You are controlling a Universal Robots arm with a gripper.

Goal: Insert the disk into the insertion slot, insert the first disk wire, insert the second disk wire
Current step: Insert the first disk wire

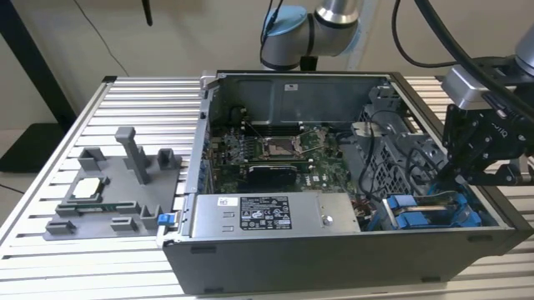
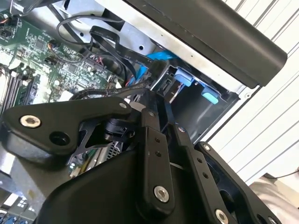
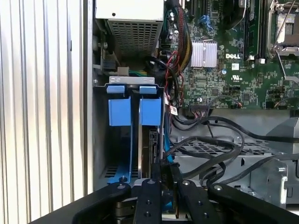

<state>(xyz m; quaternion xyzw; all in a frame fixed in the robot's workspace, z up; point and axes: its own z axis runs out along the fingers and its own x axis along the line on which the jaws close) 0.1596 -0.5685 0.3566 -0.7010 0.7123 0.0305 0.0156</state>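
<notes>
Closed black tool (image 3: 164, 169) beside slim blue-framed disk (image 3: 154, 144)

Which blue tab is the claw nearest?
The blue tab nearer the green circuit board; the gripper lines up with it. The other tab hugs the case wall.

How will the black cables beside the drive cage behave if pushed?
Probably floppy: the black cables droop in loose curves over the drive cage, so a push would likely bend them rather than shift them. They cross each other, so one may drag its neighbours. Thin, so probably light.
</notes>
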